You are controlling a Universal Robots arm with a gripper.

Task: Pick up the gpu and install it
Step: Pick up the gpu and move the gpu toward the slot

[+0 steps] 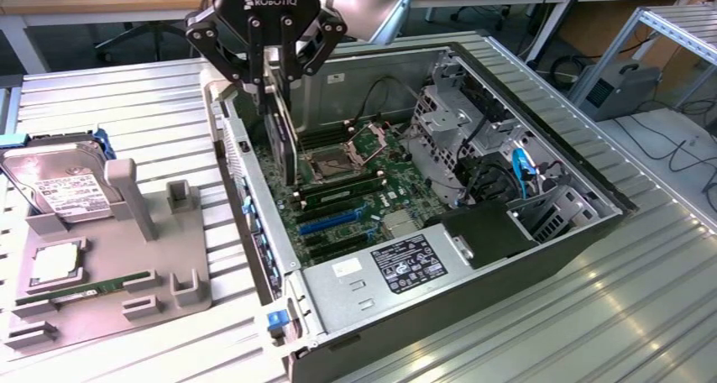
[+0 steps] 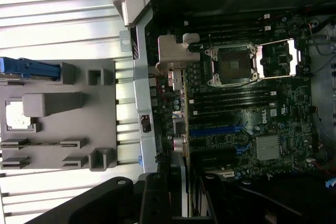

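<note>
At the upper centre of the exterior view, the claw (image 1: 274,79) is closed narrowly on the top edge of the gpu (image 1: 282,139), pinching it between both fingers. The card hangs upright on edge. Its lower end is over the motherboard of the open computer case (image 1: 505,291). How high it is, and whether it touches the board, cannot be told. In the wrist view its silvery bracket (image 2: 170,51) sits near the case's rear wall. On the exterior view's left, a grey holder (image 1: 123,249) carries the hard drive (image 1: 62,190) and a green memory stick (image 1: 84,289).
</note>
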